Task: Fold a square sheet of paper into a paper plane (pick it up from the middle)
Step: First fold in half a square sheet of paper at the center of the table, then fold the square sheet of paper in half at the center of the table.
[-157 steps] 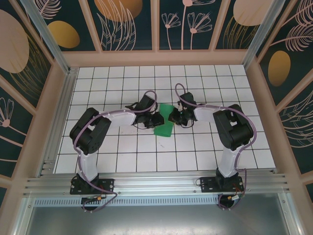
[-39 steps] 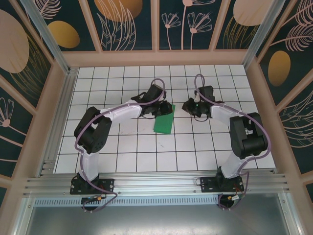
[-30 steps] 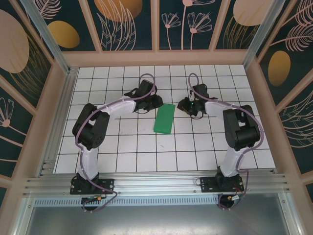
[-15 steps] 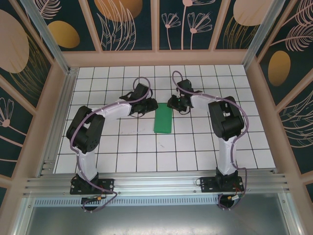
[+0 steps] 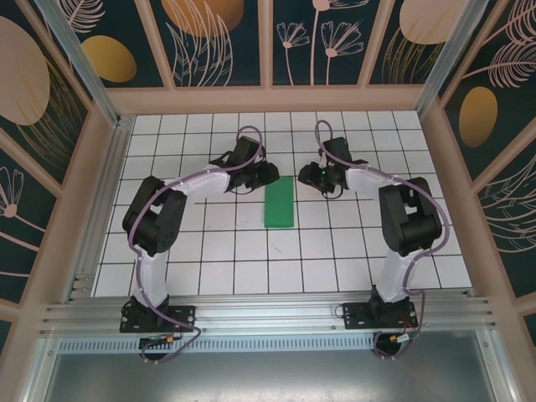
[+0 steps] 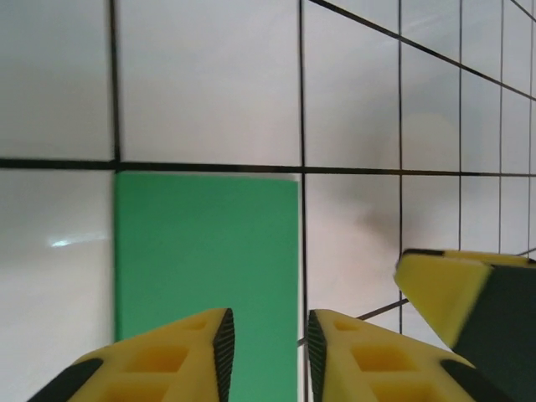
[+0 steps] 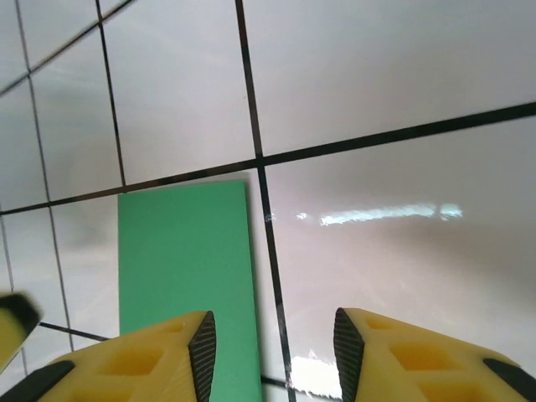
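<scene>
As the square sheet of paper [image 5: 279, 203] lies now, I see a narrow green rectangle, flat on the tiled table [image 5: 209, 251], its far end between my two grippers and touching neither. I judge that only the first folds are done: it has no pointed nose and no wings yet. The left gripper [image 5: 267, 174] hovers near that far end with a narrow gap between the jaws, holding nothing; the right gripper [image 5: 304, 178] stands a little wider, also empty. The nose folds and wing creases are left.
</scene>
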Robot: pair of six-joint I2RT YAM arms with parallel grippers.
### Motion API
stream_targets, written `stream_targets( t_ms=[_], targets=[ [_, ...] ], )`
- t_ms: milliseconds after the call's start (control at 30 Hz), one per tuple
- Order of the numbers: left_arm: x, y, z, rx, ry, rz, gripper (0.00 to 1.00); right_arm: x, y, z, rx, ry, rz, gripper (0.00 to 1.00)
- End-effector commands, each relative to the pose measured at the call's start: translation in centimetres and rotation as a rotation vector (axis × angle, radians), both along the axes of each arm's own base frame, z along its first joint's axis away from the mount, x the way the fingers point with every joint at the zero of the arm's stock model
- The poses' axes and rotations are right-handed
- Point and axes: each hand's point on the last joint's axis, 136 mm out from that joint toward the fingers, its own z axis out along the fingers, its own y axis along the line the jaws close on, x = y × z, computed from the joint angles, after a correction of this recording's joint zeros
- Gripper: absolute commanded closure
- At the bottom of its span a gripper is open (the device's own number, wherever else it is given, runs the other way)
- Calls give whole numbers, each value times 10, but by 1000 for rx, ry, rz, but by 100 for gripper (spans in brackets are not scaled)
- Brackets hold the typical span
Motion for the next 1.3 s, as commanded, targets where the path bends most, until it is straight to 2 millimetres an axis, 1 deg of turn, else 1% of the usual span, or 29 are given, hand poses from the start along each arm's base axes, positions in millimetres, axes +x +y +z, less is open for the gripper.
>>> stream_targets(
  t_ms=[0, 100, 200, 233, 333, 433, 500, 700, 833, 933, 1000, 1100, 1167, 1267],
  targets=[
    [7, -33, 4, -42, -27, -105, 72, -14, -4, 7, 17, -14, -24, 58],
    [13, -51, -6, -23, -16, -139, 76, -24, -8, 7, 40, -8, -41, 62],
    [20, -65, -19, -14, -10, -162, 81, -30, -5, 6, 78, -3, -46, 71],
    [23, -67, -25, 1, -4, -163, 82, -32, -4, 6, 91, -1, -42, 75],
    [33, -67, -42, 47, 4, -148, 86, -36, -3, 3, 102, 10, -44, 80],
    [32, -71, -53, 36, 26, -160, 87, -36, -3, 2, 103, 15, -44, 80],
    [31, -73, -56, 31, 33, -170, 88, -36, -3, 2, 103, 12, -42, 80],
    [30, -68, -71, 66, 50, -162, 88, -37, 3, 1, 114, 16, -26, 80],
    [29, -63, -83, 97, 69, -148, 89, -40, 16, 1, 130, 23, 9, 81],
    [28, -57, -93, 127, 87, -132, 90, -43, 32, -2, 160, 37, 40, 87],
    [26, -54, -100, 140, 103, -124, 93, -45, 41, -5, 179, 49, 56, 94],
    [24, -51, -106, 149, 119, -113, 95, -44, 53, -9, 206, 54, 77, 100],
    [22, -49, -109, 155, 127, -108, 95, -42, 59, -11, 226, 51, 88, 100],
    [20, -46, -113, 164, 136, -103, 95, -40, 62, -23, 230, 76, 87, 100]
  ],
)
